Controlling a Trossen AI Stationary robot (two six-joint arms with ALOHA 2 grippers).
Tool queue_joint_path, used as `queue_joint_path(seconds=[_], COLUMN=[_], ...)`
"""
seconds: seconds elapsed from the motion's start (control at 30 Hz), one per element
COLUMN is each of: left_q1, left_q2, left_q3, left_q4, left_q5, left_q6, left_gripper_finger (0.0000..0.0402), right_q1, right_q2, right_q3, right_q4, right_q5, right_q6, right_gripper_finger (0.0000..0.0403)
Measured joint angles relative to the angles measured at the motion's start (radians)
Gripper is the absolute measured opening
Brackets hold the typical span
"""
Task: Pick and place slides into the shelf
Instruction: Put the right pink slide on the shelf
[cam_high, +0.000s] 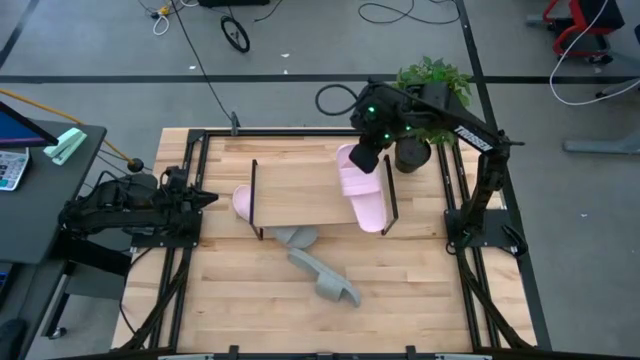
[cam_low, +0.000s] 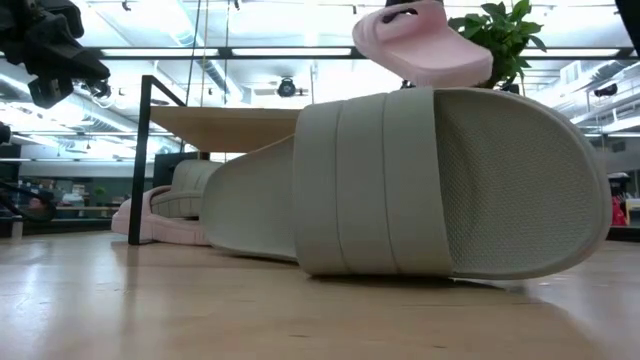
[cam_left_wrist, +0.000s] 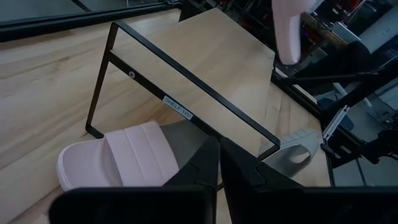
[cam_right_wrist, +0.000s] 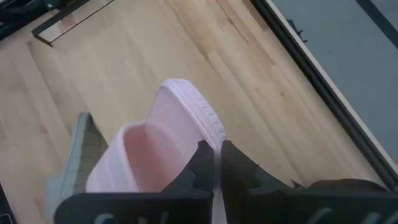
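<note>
Slides are lying scattered around the low light-wood shelf with black end frames (cam_high: 320, 190). The right tool (cam_high: 362, 157) is gripping one soft light pink slide (cam_high: 364, 195) by its edge, hanging it over the shelf's right end. The second pink slide (cam_high: 242, 203) is sitting mostly under the shelf, its end poking out past the left frame. One pale grey slide is lying on the open tabletop (cam_high: 420, 290) in front, another partly under the shelf. The left tool (cam_high: 205, 198), fingers pressed together, is waiting at the left edge.
</note>
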Motion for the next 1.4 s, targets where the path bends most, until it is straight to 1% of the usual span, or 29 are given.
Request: queue_joint_path(seconds=[0.13, 0.27, 0.4, 0.63, 0.9, 1.23, 1.4], left_q1=[0.0, 0.0, 0.0, 0.0, 0.0, 0.0, 0.0], left_q2=[0.0, 0.0, 0.0, 0.0, 0.0, 0.0, 0.0], left_q3=[0.0, 0.0, 0.0, 0.0, 0.0, 0.0, 0.0], left_q4=[0.012, 0.111, 0.202, 0.308, 0.337, 0.367, 0.368], left_q5=[0.005, 0.029, 0.075, 0.108, 0.108, 0.123, 0.123], left_q6=[0.038, 0.139, 0.215, 0.288, 0.298, 0.299, 0.314], left_gripper_finger=[0.0029, 0.0031, 0.0021, 0.0006, 0.0023, 0.0005, 0.0021], right_q1=[-0.02, -0.039, -0.055, -0.088, -0.125, -0.131, -0.131], right_q2=[0.002, 0.004, 0.004, 0.019, 0.055, 0.072, 0.072], right_q3=[0.0, 0.0, 0.0, 0.0, -0.006, -0.011, -0.011], right_q4=[0.0, 0.0, -0.001, -0.001, 0.003, 0.001, 0.0], right_q5=[0.002, 0.002, 0.001, -0.014, -0.037, -0.031, -0.031], right_q6=[-0.002, -0.001, 0.011, 0.029, 0.032, 0.036, 0.06], right_gripper_finger=[0.0009, 0.0009, 0.0009, 0.0009, 0.0009, 0.0009, 0.0009])
